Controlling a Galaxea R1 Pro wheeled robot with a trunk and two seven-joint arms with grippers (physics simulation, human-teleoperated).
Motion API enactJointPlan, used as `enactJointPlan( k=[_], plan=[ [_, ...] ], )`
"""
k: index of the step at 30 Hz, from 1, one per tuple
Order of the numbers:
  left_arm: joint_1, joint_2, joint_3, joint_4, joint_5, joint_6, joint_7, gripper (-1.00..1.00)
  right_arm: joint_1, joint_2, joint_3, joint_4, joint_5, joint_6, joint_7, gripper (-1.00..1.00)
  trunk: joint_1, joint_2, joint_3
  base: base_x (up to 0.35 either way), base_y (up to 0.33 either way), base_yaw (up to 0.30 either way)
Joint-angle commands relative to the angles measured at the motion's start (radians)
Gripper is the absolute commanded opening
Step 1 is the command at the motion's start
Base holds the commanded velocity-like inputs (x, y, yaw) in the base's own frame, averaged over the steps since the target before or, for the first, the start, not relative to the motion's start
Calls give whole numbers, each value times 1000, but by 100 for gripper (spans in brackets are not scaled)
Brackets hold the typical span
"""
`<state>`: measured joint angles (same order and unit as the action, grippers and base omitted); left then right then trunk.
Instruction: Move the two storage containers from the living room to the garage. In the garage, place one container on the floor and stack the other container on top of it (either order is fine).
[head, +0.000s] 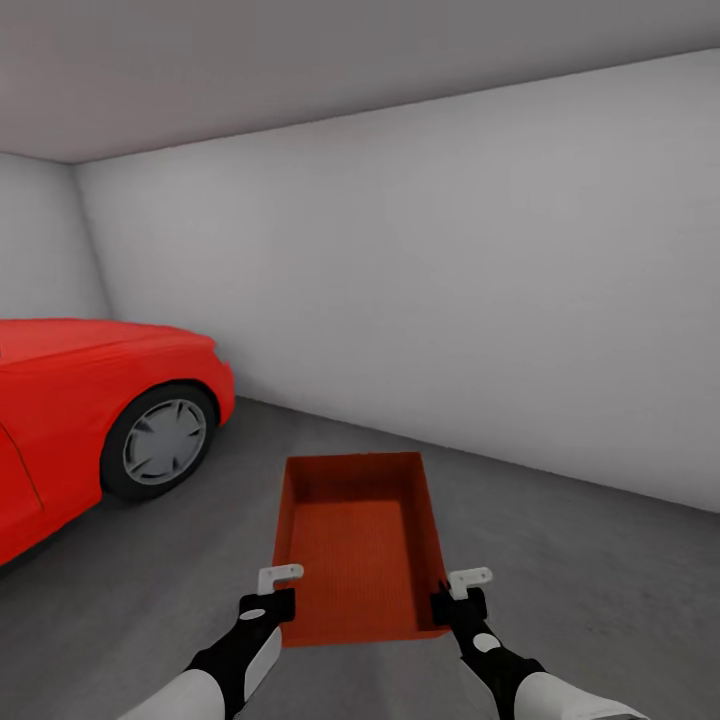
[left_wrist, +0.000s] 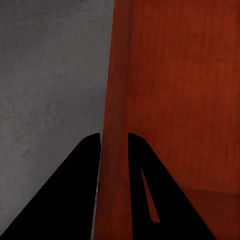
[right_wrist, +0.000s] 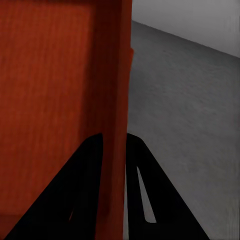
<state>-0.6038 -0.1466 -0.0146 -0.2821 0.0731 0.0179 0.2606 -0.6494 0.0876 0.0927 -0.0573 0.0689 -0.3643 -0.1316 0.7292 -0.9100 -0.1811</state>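
Observation:
I am in the garage, holding one orange-red open-top storage container (head: 360, 540) out in front of me above the dark grey concrete floor (head: 580, 570). My left gripper (head: 272, 603) is shut on the container's near-left wall, and my right gripper (head: 452, 600) is shut on its near-right wall. In the left wrist view the black fingers (left_wrist: 75, 190) straddle the container wall (left_wrist: 116, 125). The right wrist view shows its fingers (right_wrist: 80, 190) clamped on the opposite wall (right_wrist: 112, 100). The container is empty inside.
A red car (head: 90, 400) with a grey-hubbed front wheel (head: 165, 440) stands at the left. Plain white-grey walls (head: 450, 280) close the room ahead and to the left. Open concrete lies ahead and to the right of the container.

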Motion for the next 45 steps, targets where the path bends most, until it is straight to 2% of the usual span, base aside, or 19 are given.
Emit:
enactJointPlan(
  k=[1,29,45],
  plan=[
    [-1,7,8,-5,-15,-29,17,-100,-1,0,-48,4,-14,-4,-14,-100,1,-1,-1,289,246,-20],
    [-1,7,8,-5,-15,-29,17,-100,-1,1,-47,4,-12,-2,-14,-100,1,-1,-1,289,246,-4],
    [-1,7,9,-5,-15,-29,17,-100,-1,0,-47,4,-12,-3,-14,-100,1,-1,-1,289,246,-259]
  ],
)
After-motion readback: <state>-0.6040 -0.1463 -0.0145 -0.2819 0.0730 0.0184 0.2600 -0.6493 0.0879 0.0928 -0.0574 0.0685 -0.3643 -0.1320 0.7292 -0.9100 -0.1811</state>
